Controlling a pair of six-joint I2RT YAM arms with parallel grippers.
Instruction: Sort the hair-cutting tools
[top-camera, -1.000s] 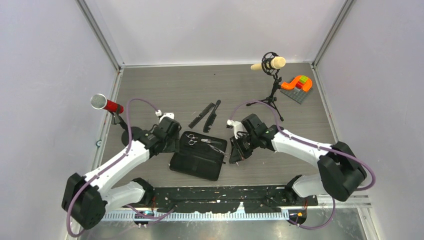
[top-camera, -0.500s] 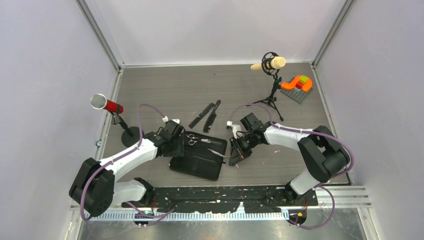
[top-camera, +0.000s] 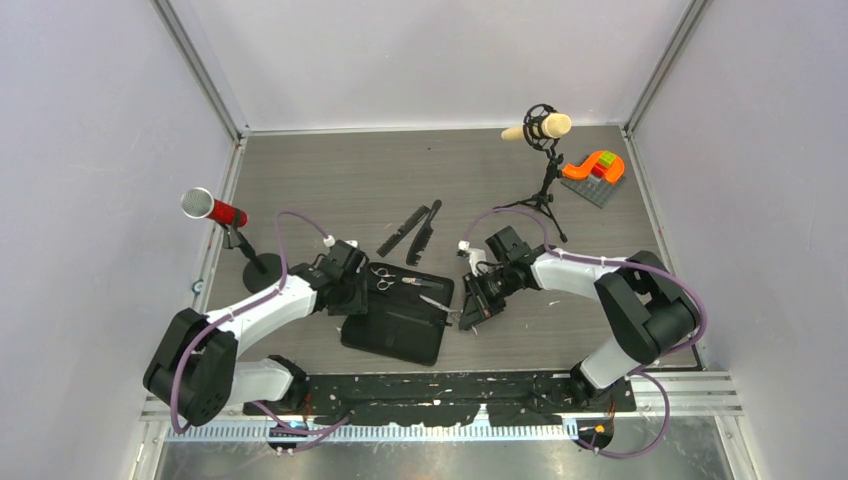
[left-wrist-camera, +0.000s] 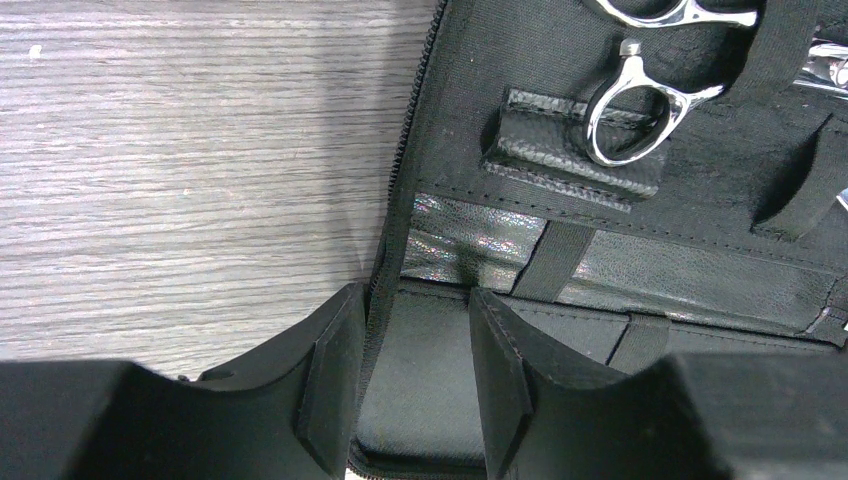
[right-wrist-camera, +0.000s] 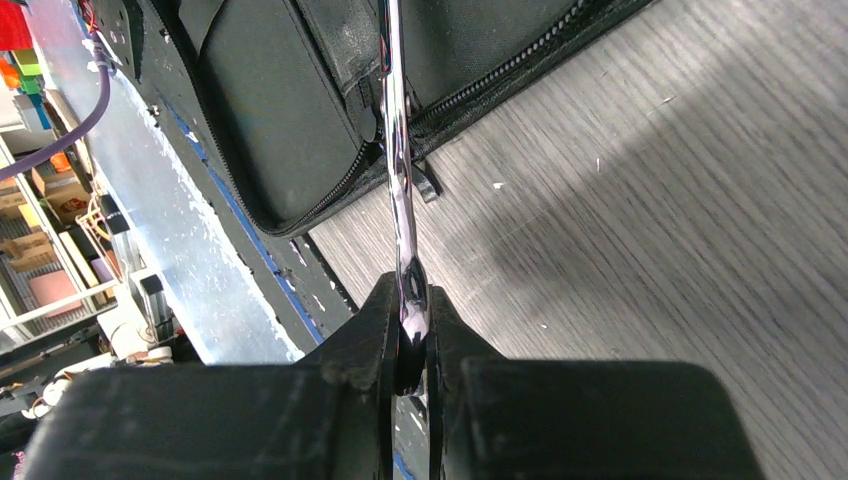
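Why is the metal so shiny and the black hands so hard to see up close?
Right wrist view: light glares off the scissors pinched in the right hand, which is dark and slightly blurred. Left wrist view: a scissor ring glints; the left hand is black, showing little detail.

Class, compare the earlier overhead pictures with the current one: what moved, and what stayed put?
The left gripper slid toward the case, now straddling its left edge, jaws apart. The right arm's elbow folded inward; the right gripper stayed shut on the loose scissors. Combs and the cased scissors did not move.
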